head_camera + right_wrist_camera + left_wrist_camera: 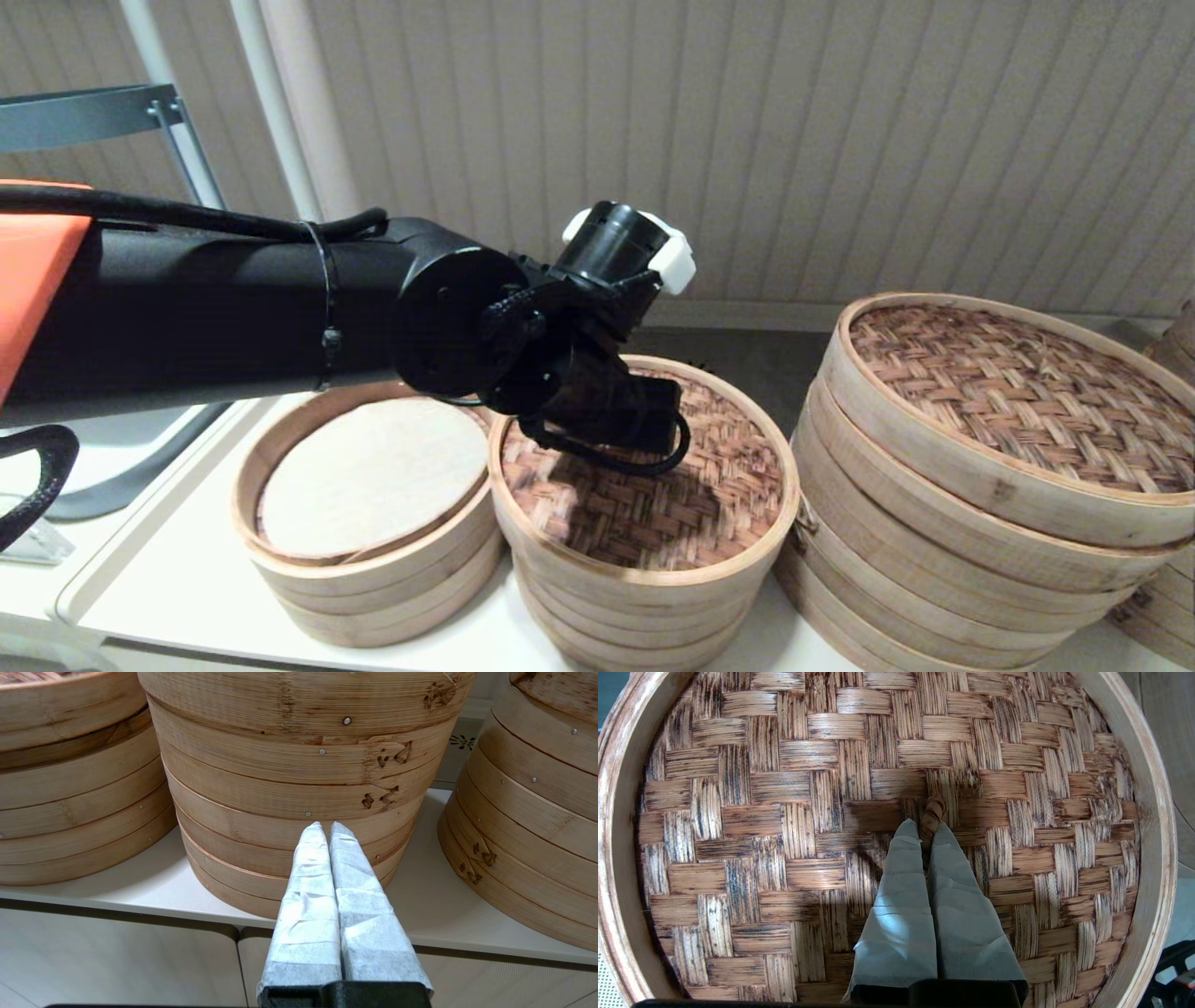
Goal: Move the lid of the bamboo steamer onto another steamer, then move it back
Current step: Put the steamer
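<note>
Two small round bamboo steamers stand side by side on the white tabletop (177,597), in the lower middle of the head view. The one at centre, the covered steamer (635,597), carries the bamboo steamer lid (719,485). The lid's top is a reddish-brown basket weave of flat strips streaked with dark grain, ringed by a smooth pale wooden rim. Just beside it, to the left in the frame, the open steamer (308,579) shows a flat cream paper liner inside its banded wall.

Your left gripper (927,828) reaches in from the left of the head view and hangs over the lid's middle. Its jaws, wrapped in creased greyish-white tape, are pinching the small twisted knot (934,812) at the lid's centre.

Filling the right of the head view is the large steamer stack (943,523), just beside the covered steamer. It is topped by a wider, coarser woven lid (1018,392).

Your right gripper (325,828) sits low in front of the tabletop's edge, its taped jaws pressed together with nothing between them. It points at the side of a steamer wall (289,774) built of stacked pale bands. That wall carries small metal pins and dark stitch-like marks at its seam, which you cannot read as lettering.
</note>
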{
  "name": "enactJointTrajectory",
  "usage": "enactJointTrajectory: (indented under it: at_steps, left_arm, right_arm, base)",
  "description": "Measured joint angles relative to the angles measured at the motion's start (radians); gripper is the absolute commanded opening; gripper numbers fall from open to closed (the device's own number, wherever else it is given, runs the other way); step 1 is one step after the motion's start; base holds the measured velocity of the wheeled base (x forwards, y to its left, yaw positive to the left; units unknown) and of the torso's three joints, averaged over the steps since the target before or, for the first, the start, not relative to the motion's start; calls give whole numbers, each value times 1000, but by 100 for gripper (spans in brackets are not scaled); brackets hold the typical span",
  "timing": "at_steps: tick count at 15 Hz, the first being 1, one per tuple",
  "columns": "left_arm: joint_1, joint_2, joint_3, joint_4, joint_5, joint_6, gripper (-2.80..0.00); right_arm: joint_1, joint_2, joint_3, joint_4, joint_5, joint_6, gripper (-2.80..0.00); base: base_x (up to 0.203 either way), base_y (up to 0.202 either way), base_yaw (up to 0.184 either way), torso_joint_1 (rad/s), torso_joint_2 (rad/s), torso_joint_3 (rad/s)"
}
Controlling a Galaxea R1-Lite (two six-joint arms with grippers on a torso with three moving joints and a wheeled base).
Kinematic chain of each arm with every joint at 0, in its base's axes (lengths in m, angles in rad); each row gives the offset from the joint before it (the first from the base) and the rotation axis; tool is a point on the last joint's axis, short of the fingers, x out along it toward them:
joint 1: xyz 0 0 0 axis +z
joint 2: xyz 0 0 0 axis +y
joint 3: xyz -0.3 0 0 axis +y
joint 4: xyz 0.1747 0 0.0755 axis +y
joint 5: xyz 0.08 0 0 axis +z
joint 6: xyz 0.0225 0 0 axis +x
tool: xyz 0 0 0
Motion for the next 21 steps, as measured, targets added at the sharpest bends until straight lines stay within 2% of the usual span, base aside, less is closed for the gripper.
enactJointTrajectory:
  at_steps: [21]
  left_arm:
    - [13,53,-30,-38,3,-37,-280]
  right_arm:
    - [0,0,0,0,0,0,-280]
  base:
    - [0,0,0,0,0,0]
